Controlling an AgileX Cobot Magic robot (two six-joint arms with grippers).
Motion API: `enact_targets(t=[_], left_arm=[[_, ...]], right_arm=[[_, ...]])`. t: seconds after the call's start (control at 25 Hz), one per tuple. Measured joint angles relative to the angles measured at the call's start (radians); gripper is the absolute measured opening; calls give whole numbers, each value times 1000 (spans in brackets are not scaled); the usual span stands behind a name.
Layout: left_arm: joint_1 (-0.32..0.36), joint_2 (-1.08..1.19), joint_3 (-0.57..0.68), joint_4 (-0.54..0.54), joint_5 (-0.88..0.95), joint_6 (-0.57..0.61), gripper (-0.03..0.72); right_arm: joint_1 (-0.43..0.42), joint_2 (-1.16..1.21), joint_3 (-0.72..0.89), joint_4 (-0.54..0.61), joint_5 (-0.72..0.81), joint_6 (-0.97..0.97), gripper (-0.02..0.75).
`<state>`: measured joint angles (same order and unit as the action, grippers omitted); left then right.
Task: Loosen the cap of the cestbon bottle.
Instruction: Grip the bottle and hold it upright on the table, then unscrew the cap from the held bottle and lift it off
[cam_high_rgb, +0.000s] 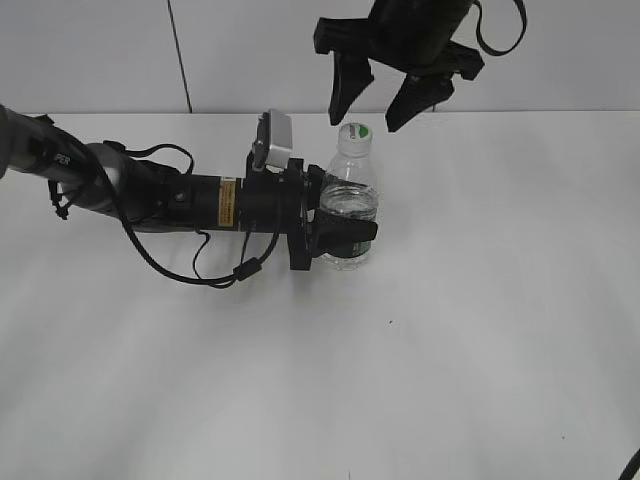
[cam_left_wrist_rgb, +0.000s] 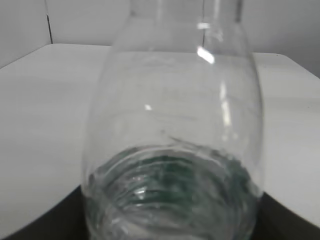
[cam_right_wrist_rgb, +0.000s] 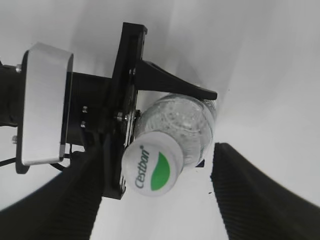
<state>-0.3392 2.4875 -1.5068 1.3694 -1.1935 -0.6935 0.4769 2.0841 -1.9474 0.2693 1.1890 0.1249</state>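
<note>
Plainly, the cap (cam_high_rgb: 357, 131) sits at the top of the cestbon bottle (cam_high_rgb: 350, 205), which stands upright on the table (cam_high_rgb: 480, 330) with its long axis vertical. The left pincer (cam_high_rgb: 345, 228), reaching in level from the left, is clamped around the lower body at the label band. The right pincer (cam_high_rgb: 383, 100) hangs just above the cap with its jaws spread and nothing between them, so it is the nearer one and, by my judgement, needs a straight descent along the bottle's axis.

Black left arm (cam_high_rgb: 150, 195) with looping black cables, a yellow label, a silver wrist camera (cam_high_rgb: 277, 138); black ribbed gripper fingers (cam_right_wrist_rgb: 250, 200)
</note>
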Motion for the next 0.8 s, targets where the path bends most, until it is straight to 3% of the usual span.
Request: enact_targets(t=[0.68, 0.8], left_arm=[[0, 0, 0, 0, -1, 0, 412], [0, 0, 0, 0, -1, 0, 412]], right_arm=[[26, 39, -3, -26, 6, 0, 504], [26, 39, -10, -36, 15, 0, 461]])
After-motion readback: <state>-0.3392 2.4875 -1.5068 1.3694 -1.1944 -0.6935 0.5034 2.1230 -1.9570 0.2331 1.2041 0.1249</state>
